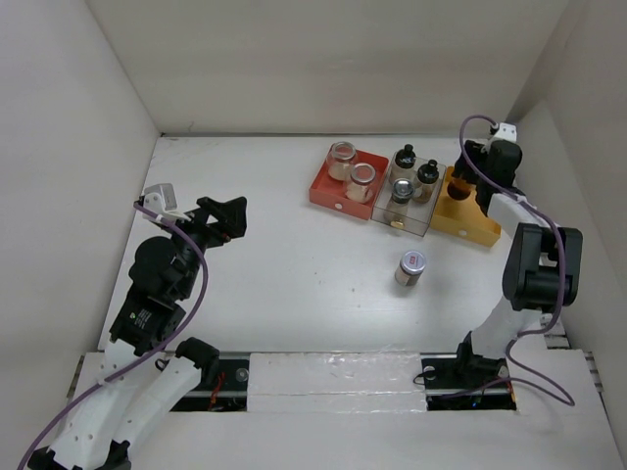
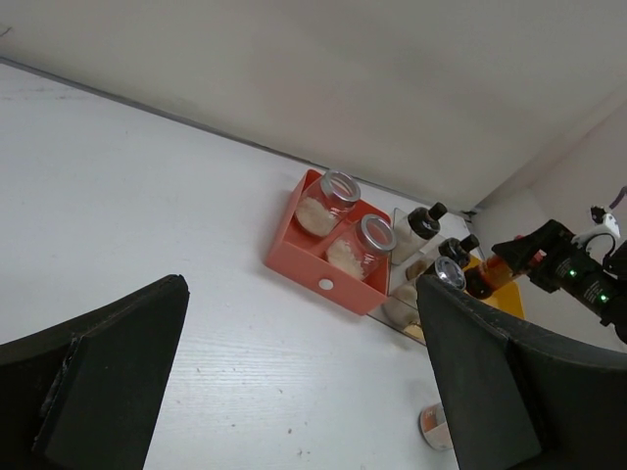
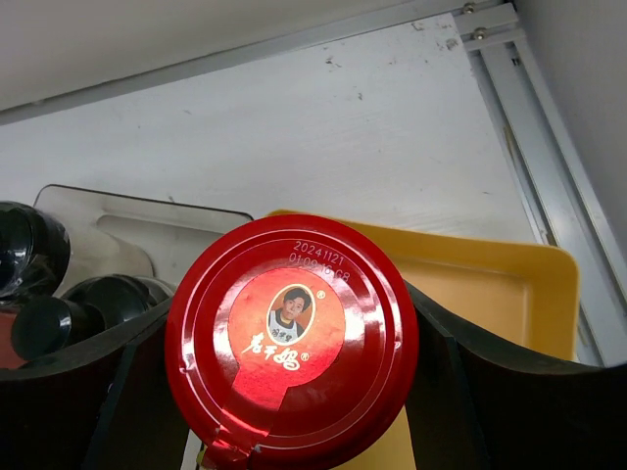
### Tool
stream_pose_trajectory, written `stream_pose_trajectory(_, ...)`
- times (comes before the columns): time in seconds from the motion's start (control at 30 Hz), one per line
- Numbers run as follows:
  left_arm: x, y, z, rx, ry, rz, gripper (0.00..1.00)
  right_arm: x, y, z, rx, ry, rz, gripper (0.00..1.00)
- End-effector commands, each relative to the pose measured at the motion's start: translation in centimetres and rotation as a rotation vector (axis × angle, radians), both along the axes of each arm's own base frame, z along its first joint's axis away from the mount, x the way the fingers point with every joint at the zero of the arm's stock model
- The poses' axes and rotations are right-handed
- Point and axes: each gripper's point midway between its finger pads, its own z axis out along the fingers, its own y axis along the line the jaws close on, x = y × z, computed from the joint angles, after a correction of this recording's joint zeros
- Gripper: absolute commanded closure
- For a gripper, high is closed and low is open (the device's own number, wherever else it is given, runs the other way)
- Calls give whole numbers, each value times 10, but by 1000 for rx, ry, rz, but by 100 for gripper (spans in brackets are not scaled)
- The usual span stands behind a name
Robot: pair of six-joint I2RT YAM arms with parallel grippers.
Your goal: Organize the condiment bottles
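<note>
Nearest, lone jar (image 1: 410,267) standing apart on the table (image 1: 284,274), left end effector (image 1: 223,217) wide and idle; farther, right end effector (image 3: 294,392) clamping red-lidded jar (image 3: 292,338) over yellow tray (image 3: 490,284), risking rim catch and tipping.

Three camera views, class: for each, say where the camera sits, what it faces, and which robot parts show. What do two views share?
Top external: above and behind, looking down at the table, both arms showing.
Left wrist: high, facing the red tray between its open fingers.
Right wrist: obliquely down on the red-lidded jar, shut in the right gripper over the yellow tray.
Top and left views share the red tray.
</note>
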Motion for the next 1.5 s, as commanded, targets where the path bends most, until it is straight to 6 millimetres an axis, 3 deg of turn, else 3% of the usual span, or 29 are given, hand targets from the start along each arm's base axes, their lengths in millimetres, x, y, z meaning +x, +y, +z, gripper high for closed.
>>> stream_pose_trajectory(0.0,2,0,18,-9,-50,2,1,38,-1,91,-27,-314,26,43)
stream_pose_trajectory(0.03,2,0,18,-9,-50,2,1,42,-2,95,-29,-323,26,43)
stream_pose_trajectory(0.07,2,0,18,-9,-50,2,1,45,-4,82,-27,-299,15,43)
stream_pose_trajectory(0.13,2,0,18,-9,-50,2,1,50,-5,78,-26,-292,15,43)
stream_pose_trajectory(0.17,2,0,18,-9,-50,2,1,52,-6,84,-28,-306,15,42)
stream_pose_trajectory(0.2,2,0,18,-9,-50,2,1,53,-6,74,-24,-282,15,42)
stream_pose_trajectory(0.5,2,0,20,-14,-58,2,1,53,-4,54,-15,-244,24,11)
stream_pose_trajectory(0.63,2,0,20,-14,-58,2,1,43,0,84,-21,-293,36,6)
stream_pose_trajectory(0.7,2,0,20,-14,-58,2,1,31,2,117,-32,-353,37,4)
stream_pose_trajectory(0.73,2,0,20,-14,-58,2,1,23,7,115,-30,-343,37,4)
stream_pose_trajectory(0.77,0,1,22,-18,-66,2,1,9,9,143,-39,-395,38,4)
stream_pose_trajectory(0.83,0,1,22,-18,-66,2,1,-10,32,152,-32,-399,71,4)
stream_pose_trajectory(0.87,0,1,22,-18,-66,2,1,-24,44,133,-7,-359,86,7)
stream_pose_trajectory(0.9,0,1,22,-18,-66,2,1,-48,59,152,15,-400,108,13)
stream_pose_trajectory(0.93,-3,2,25,-22,-76,2,1,-63,69,147,29,-399,105,31)
stream_pose_trajectory(0.97,-6,4,28,-28,-87,2,1,-84,96,107,56,-330,142,77)
stream_pose_trajectory(1.0,-5,6,28,-29,-86,16,2,-108,107,121,90,-381,144,91)
stream_pose_trajectory(1.03,-7,7,30,-33,-95,16,2,-120,118,114,93,-383,157,96)
stream_pose_trajectory(1.07,-8,5,30,-32,-95,4,4,-134,137,102,99,-354,200,93)
stream_pose_trajectory(1.1,-7,3,26,-28,-87,-5,5,-144,144,92,99,-313,222,86)
stream_pose_trajectory(1.17,-8,2,26,-27,-87,-15,7,-173,152,62,66,-169,273,54)
stream_pose_trajectory(1.2,-8,0,26,-27,-88,-25,9,-185,159,53,62,-118,303,26)
stream_pose_trajectory(1.23,-8,0,26,-27,-88,-25,16,-198,159,47,47,-79,318,16)
stream_pose_trajectory(1.27,-8,0,26,-27,-88,-25,20,-216,158,25,40,30,325,9)
stream_pose_trajectory(1.33,-9,-2,28,-30,-96,-35,27,-232,162,10,50,92,351,0)
stream_pose_trajectory(1.37,-9,-2,28,-30,-96,-35,32,-245,164,-8,55,172,365,0)
stream_pose_trajectory(1.47,-9,-2,28,-30,-96,-35,32,-261,175,-30,74,273,423,0)
